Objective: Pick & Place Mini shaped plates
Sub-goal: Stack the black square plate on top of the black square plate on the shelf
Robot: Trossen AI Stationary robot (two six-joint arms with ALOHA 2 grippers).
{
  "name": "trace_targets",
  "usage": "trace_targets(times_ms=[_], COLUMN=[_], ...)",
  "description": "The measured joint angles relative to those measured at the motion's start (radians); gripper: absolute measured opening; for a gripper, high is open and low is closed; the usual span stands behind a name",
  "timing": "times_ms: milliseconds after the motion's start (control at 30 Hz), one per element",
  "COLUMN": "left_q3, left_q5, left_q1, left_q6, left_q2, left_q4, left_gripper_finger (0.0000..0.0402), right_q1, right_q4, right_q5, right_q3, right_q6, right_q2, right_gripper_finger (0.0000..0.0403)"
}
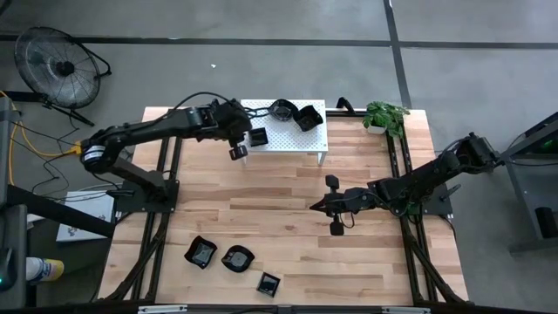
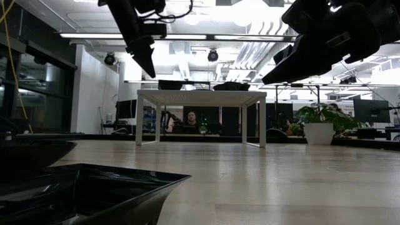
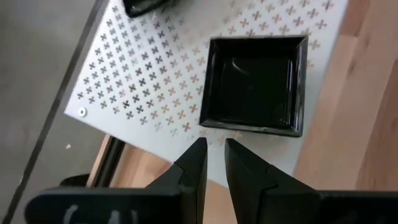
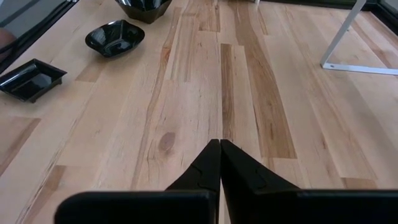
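The left hand (image 3: 213, 155), fingers nearly together and empty, hangs beside a square plate (image 3: 254, 85) on the stand (image 3: 143, 81). Plates look light, stiff and slippery; pinch one thin rim wall. Right hand (image 4: 219, 155), pressed together, waits over the tabletop (image 4: 261, 112).

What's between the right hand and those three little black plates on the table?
Nothing but bare wooden table. The right wrist view shows the right hand shut, with clear boards stretching toward the three plates.

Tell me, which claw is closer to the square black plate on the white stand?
Left. The left claw hovers right at the square plate on the stand; the right claw hangs mid-table, far away.
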Motion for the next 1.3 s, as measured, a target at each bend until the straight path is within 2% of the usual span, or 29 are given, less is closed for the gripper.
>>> trace_targets(times_ms=[100, 267, 467, 633, 867, 1167, 1300], left_q3=[0.000, 0.000, 0.001, 0.000, 0.000, 0.000, 0.000], left_q5=[0.038, 0.221, 0.323, 0.300, 0.318, 0.133, 0.102], left_q1=[0.000, -0.006, -0.074, -0.096, -0.100, -0.098, -0.098], left_q6=[0.000, 0.030, 0.098, 0.097, 0.100, 0.115, 0.115], left_q2=[-0.019, -0.011, 0.014, 0.023, 0.100, 0.145, 0.145], left_q4=[0.015, 0.034, 0.149, 0.188, 0.187, 0.182, 0.168], left_gripper_finger=[0.0053, 0.0053, 0.0053, 0.0053, 0.0053, 0.0053, 0.0053], right_q1=[0.000, 0.000, 0.000, 0.000, 0.000, 0.000, 0.000], right_q4=[0.000, 0.000, 0.000, 0.000, 0.000, -0.007, -0.007], right_q5=[0.007, 0.007, 0.007, 0.007, 0.007, 0.007, 0.007], right_q3=[0.000, 0.000, 0.000, 0.000, 0.000, 0.000, 0.000], right_q6=[0.000, 0.000, 0.000, 0.000, 0.000, 0.000, -0.001], right_q2=[0.000, 0.000, 0.000, 0.000, 0.000, 0.000, 0.000], right_gripper_finger=[0.0002, 0.0006, 0.0002, 0.0006, 0.0002, 0.0006, 0.0002])
